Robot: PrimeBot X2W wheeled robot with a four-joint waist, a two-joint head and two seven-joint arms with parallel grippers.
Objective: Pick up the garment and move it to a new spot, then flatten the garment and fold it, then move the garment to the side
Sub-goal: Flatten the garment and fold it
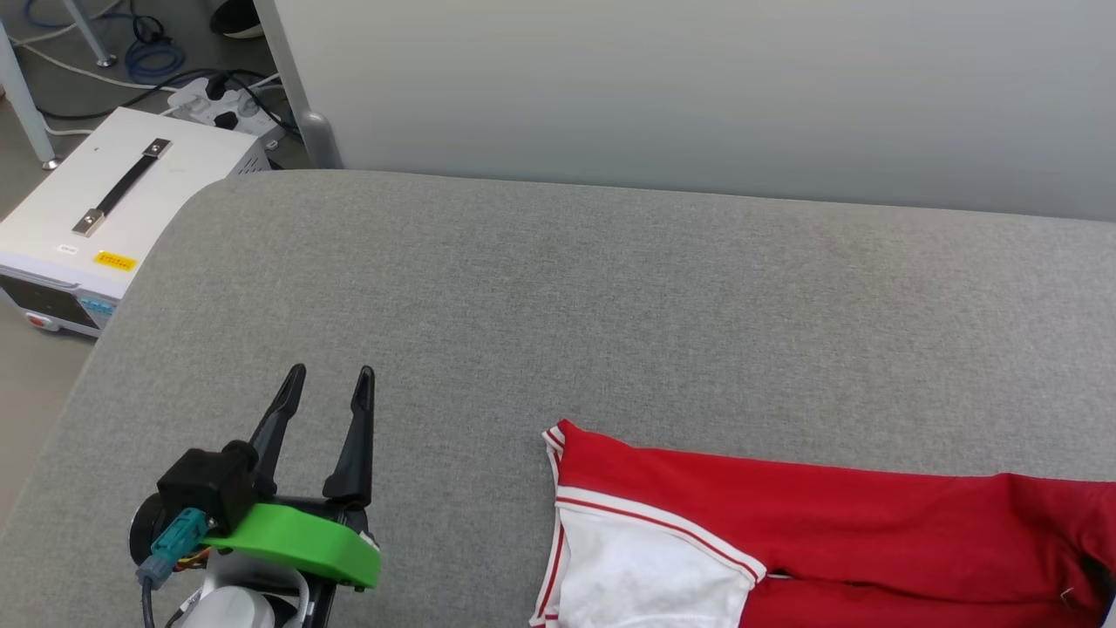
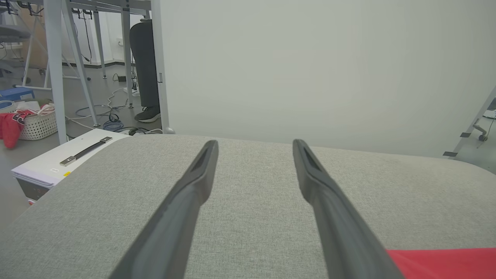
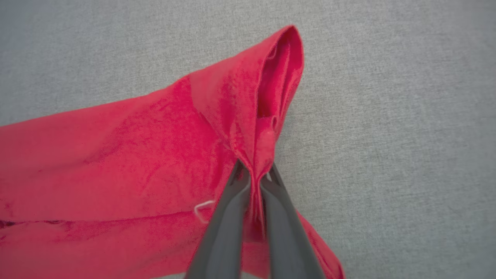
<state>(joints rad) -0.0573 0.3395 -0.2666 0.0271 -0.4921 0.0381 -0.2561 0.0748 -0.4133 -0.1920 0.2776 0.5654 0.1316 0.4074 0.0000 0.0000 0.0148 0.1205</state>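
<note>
Garment (image 3: 116,162): red jersey, lying mostly flat on the grey worktop (image 1: 523,288). It spreads out to the left of the R hand (image 3: 255,176) as its wrist cam sees it, w/ one ridge of cloth tented up just past the fingertips. R hand is closed tight on a pinched-up fold of the red fabric near an edge, cloth squeezed between both fingers. A small white loop (image 3: 203,209) (tag or thread, can't tell) sits just beside its left finger.

Head cam: a white sleeve (image 1: 636,567) w/ red-striped trim lies to the right of the L hand (image 1: 332,371), apart from it. L hand has fingers spread wide, holds nothing, over bare worktop. A red edge shows near its right finger in L wrist cam; the hand isn't touching it.

Step, as I read it: the folding, i.e. a later part of the task. Grip looks made, bulk of the shirt still on the worktop.

Next move prob. needs:
- raise R hand till the held end clears the surface
- fold the held end over to the left, onto the rest of the shirt
- go slow; a thin one-point pinch may slip, and the fold will land bunched

L hand is free for a 2nd corner when folding.

Further out: white box (image 1: 96,201) w/ black handle on the floor beyond L hand's left, and a pale partition (image 1: 697,87) past the worktop's far edge.
</note>
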